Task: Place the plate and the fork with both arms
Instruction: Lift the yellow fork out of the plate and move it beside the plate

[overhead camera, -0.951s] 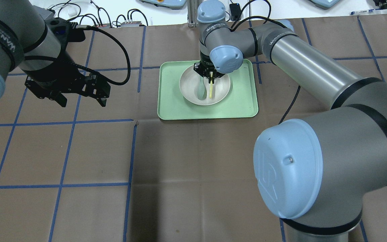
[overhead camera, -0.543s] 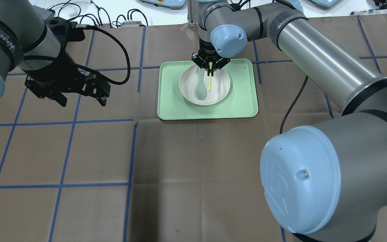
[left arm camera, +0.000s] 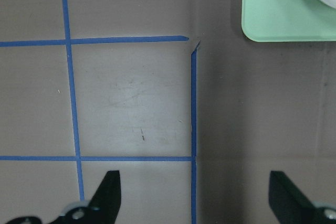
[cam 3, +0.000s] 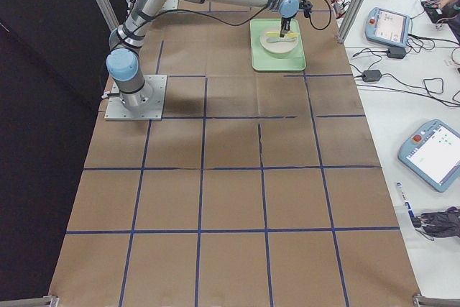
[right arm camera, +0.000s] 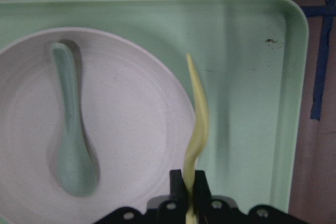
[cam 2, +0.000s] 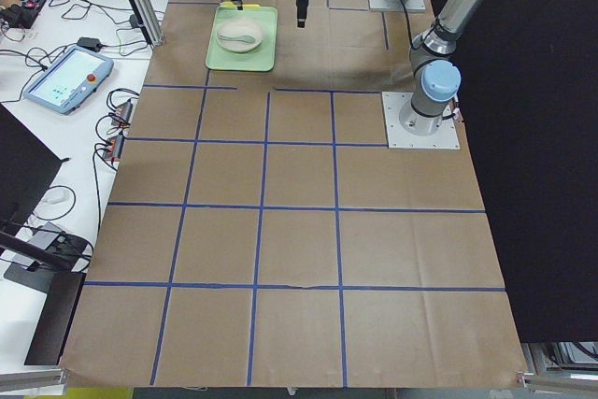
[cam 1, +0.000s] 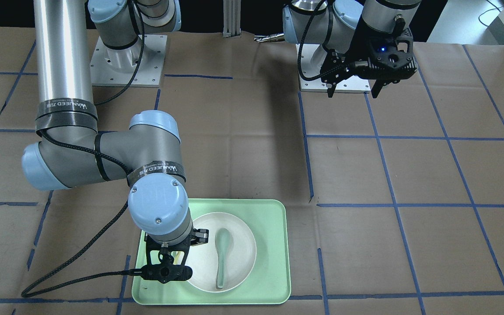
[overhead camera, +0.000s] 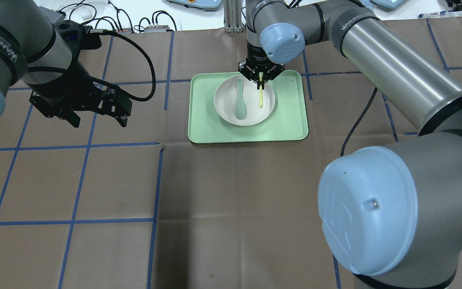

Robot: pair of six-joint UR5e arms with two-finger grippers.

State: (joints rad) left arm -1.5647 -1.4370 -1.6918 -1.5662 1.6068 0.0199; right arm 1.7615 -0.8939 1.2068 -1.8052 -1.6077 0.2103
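Brown paper covers the desk (overhead camera: 215, 192), where we see a mint-green tray (overhead camera: 291, 120) carrying a white plate (overhead camera: 227, 108), a grey-green spoon (overhead camera: 240, 105) lying in it. The right claw (overhead camera: 260, 78) pinches a yellow fork (overhead camera: 260, 98) by one end above the plate. The left claw (overhead camera: 98, 119) hangs spread wide and empty, well aside.
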